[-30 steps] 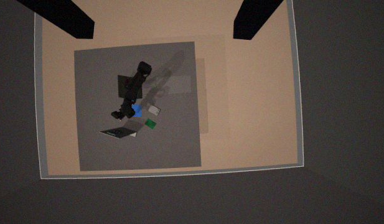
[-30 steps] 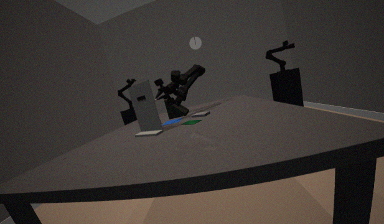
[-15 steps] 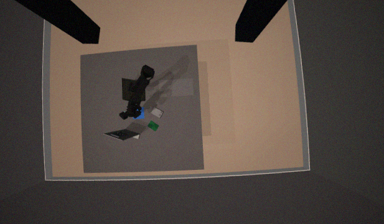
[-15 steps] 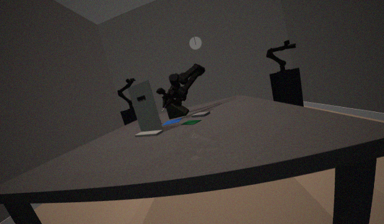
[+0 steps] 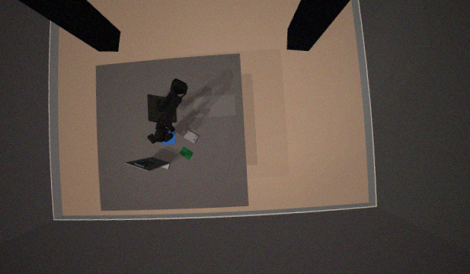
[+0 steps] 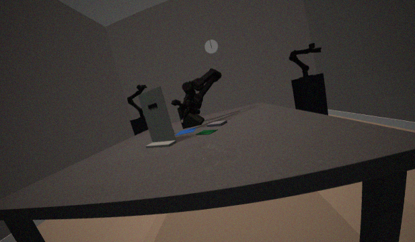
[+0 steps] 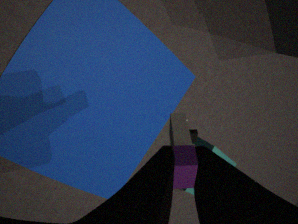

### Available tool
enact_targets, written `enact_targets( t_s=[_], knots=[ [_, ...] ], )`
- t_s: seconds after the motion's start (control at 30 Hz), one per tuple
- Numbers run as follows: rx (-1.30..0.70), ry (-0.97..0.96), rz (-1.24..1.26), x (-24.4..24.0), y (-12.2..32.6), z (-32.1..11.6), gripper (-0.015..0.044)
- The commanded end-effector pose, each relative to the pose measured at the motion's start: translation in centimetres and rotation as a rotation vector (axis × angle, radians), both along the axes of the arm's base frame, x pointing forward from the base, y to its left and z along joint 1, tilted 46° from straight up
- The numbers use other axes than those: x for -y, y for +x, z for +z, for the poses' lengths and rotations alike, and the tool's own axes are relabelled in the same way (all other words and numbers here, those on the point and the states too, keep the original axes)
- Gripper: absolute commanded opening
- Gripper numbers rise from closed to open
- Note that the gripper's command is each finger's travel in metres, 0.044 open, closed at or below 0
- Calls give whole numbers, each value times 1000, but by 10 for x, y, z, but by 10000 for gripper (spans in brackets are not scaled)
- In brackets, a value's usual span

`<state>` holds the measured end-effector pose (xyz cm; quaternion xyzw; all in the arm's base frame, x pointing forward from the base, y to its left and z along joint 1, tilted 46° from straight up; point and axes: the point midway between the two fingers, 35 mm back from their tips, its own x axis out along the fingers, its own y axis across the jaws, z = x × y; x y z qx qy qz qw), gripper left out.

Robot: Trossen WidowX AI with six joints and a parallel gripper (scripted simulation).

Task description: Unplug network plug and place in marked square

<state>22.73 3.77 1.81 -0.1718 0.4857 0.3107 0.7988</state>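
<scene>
The jaws stand nearly together, clamped on the plug (image 7: 179,129), whose purple part (image 7: 184,167) sits between their tips while its grey part reaches out beyond them. The plug is out of the socket: it hangs in the grip, on the arm's side of the upright panel (image 5: 147,164) (image 6: 157,114), which stands well apart from it. The relation that matters now is between the plug and the blue square (image 5: 170,141) (image 6: 186,132) (image 7: 100,90), which I take to be the marked one. In the wrist view the blue lies ahead and to the left of the jaws, its nearest slanting edge passing just beside the plug's grey end; the plug's long axis runs nearly straight ahead from the tips, oblique to that edge. So the next move probably calls for a shift toward the left of that view, until the whole plug is over the blue, then a descent. How high the plug hangs I cannot tell. A teal thing (image 7: 224,156) shows beyond the right-hand jaw, mostly hidden by it, and could be in the way if the jaws come down where they are. The green patch (image 5: 187,152) (image 6: 207,132) lies apart from the blue on the surface (image 5: 204,186) (image 6: 227,168). Released too soon, the plug could land across the edge or topple out; setting down, letting go and backing off remain.
</scene>
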Motion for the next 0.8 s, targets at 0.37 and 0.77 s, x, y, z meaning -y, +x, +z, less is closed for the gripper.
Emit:
enact_targets(
  t_s=[0.37,0.77],
  knots=[
    [-7,7,-1,-13,0,-12,0],
    [-7,7,-1,-24,-1,-23,0]
  ],
)
